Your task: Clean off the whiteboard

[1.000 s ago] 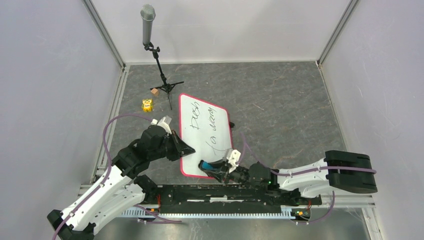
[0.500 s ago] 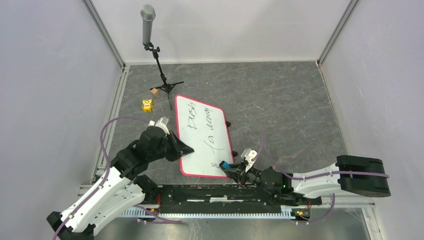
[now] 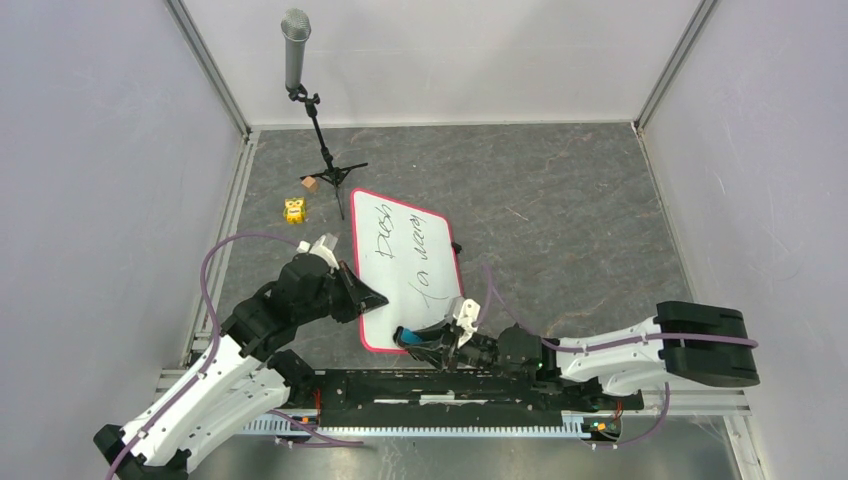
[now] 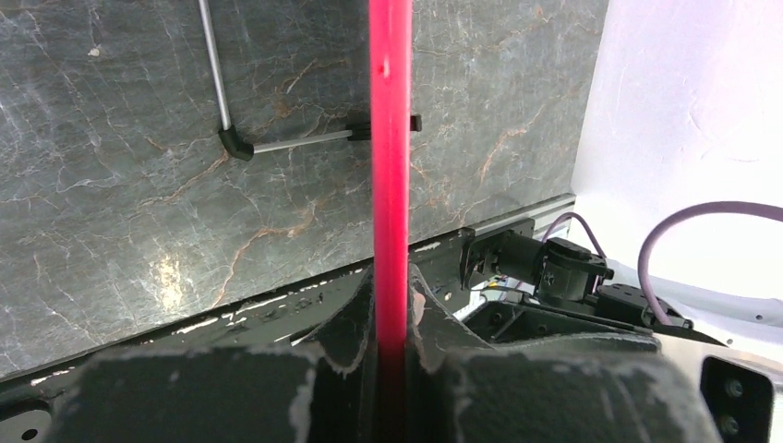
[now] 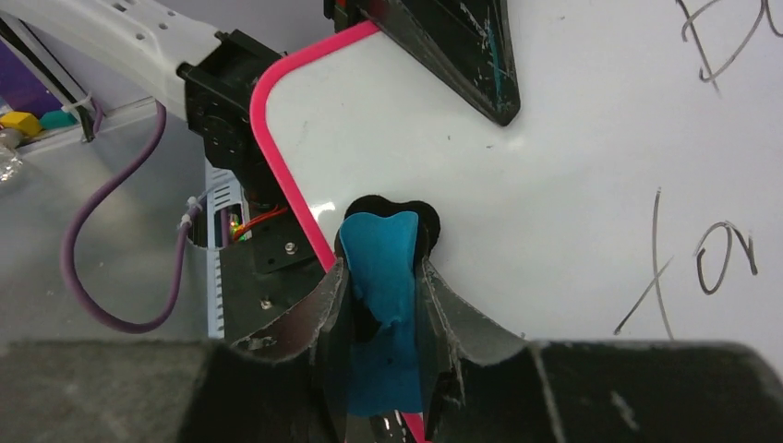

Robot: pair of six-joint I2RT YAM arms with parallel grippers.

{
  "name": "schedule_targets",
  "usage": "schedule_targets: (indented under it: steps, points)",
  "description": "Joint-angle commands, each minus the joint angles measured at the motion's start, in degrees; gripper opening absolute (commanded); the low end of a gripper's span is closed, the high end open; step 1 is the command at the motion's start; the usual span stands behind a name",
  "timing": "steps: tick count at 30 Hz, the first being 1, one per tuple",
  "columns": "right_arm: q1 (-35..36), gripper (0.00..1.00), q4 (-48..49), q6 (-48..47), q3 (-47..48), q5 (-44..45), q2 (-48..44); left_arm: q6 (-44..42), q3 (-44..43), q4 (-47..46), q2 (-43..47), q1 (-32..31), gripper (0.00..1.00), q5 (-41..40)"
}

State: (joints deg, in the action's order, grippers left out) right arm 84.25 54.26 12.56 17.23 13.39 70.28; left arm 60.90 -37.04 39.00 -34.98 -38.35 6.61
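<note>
Whiteboard (image 3: 406, 268), glossy, rounded pink rim, blue eraser (image 5: 379, 277)

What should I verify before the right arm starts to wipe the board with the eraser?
1. Left gripper clamps the whiteboard by its pink rim: ok.
2. Right gripper is shut on the blue eraser: ok.
3. Eraser pad rests on the board, at its near corner: ok, as far as the right wrist view shows.
4. Board is clean: not ok; the black writing is all there, further up the board.
5. Way from eraser to writing is bare: ok; the left gripper's finger lies at the edge, to the side.
</note>
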Motion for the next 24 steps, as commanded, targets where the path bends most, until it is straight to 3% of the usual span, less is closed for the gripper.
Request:
schedule_targets:
  steps: [1, 7, 13, 24]
  points:
    - [-1.62, 0.21, 4.60, 2.19, -2.29, -0.46, 3.41, -1.19, 1.60, -1.57, -0.37, 0.20, 0.02, -2.07]
    - [-10.06, 0.20, 11.34, 14.12, -15.03, -1.05, 6.06, -3.06, 2.64, -1.86, 0.22, 0.19, 0.02, -1.76]
    - [-12.88, 0.20, 5.29, 16.50, -20.83, 1.30, 3.30, -5.11, 3.40, -3.01, 1.56, 0.18, 0.02, -1.77]
    - [-5.69, 0.20, -3.32, 4.54, 3.34, -3.24, 8.52, -4.70, 5.59, -6.05, 0.92, 0.14, 0.02, -0.28]
